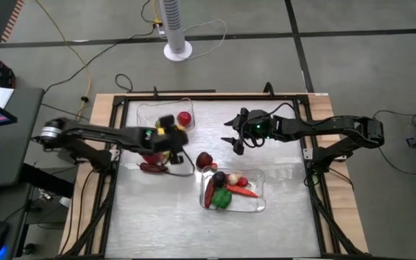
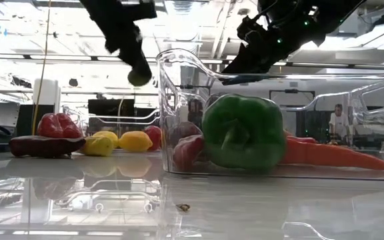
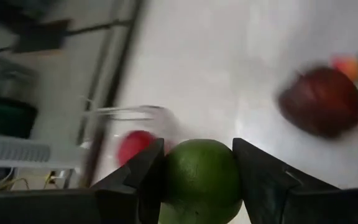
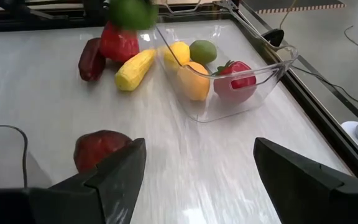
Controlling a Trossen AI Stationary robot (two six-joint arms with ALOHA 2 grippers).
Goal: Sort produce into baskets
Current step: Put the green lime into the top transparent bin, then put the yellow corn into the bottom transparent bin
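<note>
My left gripper [image 1: 173, 137] hangs above the table by the far-left basket [image 1: 144, 114] and is shut on a round green fruit [image 3: 201, 177]. The fruit also shows as a green blur [image 4: 132, 12] in the right wrist view. That basket holds a red piece [image 1: 185, 118], a lemon [image 4: 178, 53], a green fruit [image 4: 202, 50] and an orange one [image 4: 193, 81]. The near basket [image 1: 258, 206] holds a green pepper [image 2: 245, 130], a carrot [image 2: 332, 157] and more. My right gripper [image 1: 235, 141] stands open in the air at centre right, with nothing between its fingers [image 4: 117, 174]. My left gripper pinches the round green fruit by its two opposite sides [image 3: 169, 168] between its two fingers [image 3: 151, 168]. The fingers slant down from the table's left side. The fruit is lifted clear of the table.
On the table to the left lie a red pepper [image 4: 120, 43], a dark purple piece [image 4: 92, 59] and a yellow corn cob [image 4: 135, 68]. A dark red fruit [image 1: 205, 159] rests between the baskets. A black frame [image 1: 121, 180] edges the table. A fan base [image 1: 178, 50] stands on the floor beyond.
</note>
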